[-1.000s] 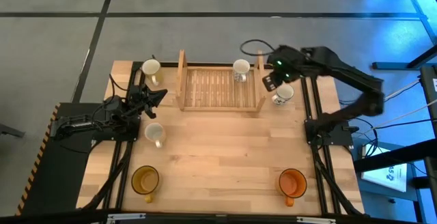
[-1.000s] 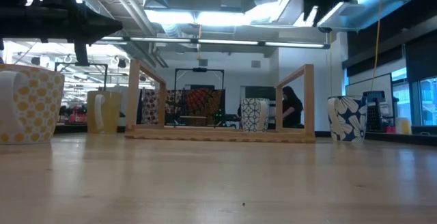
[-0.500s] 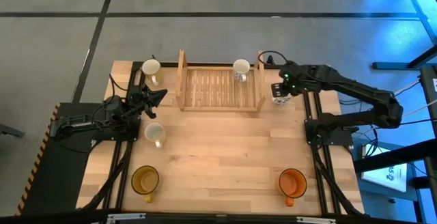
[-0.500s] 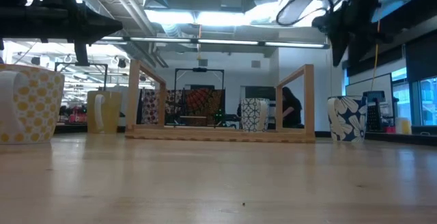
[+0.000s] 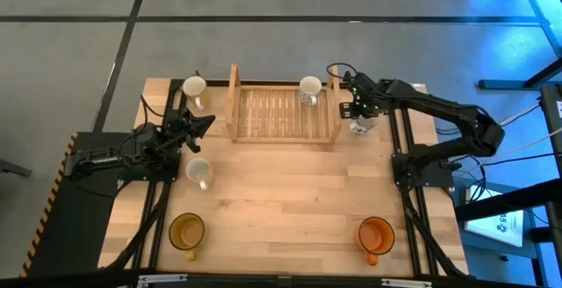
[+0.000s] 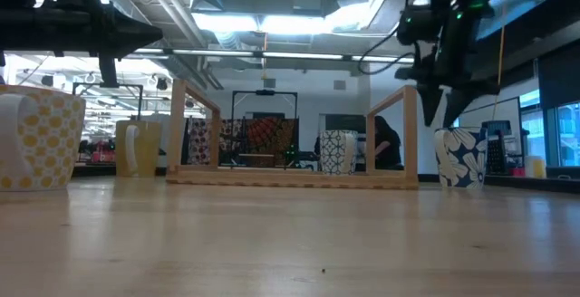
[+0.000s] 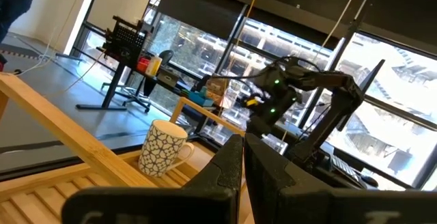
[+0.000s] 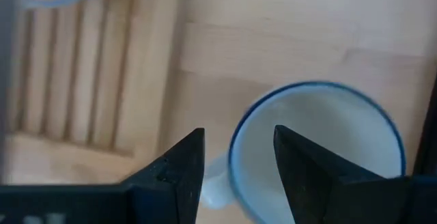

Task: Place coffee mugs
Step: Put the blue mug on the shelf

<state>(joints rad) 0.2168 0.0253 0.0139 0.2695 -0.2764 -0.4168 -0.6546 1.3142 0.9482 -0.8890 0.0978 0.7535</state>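
Here the right gripper [image 8: 235,159], part open and holding nothing, is poised over the blue-flowered mug [image 5: 362,126] just beside the rack [image 5: 283,112]; a descent astride its rim is called for before closing

Right pincer [image 8: 234,159] parted (hovering), left pincer [image 7: 242,157] closed

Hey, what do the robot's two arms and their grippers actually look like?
Both arms are dark, nearly black, jointed tubes on black bases. The right arm carries small green lights near its wrist and a thin black cable looping off it. The left arm looks bulkier and knobbly. The right gripper has two flat black wedge-shaped fingers; the left gripper has matching smooth ones.
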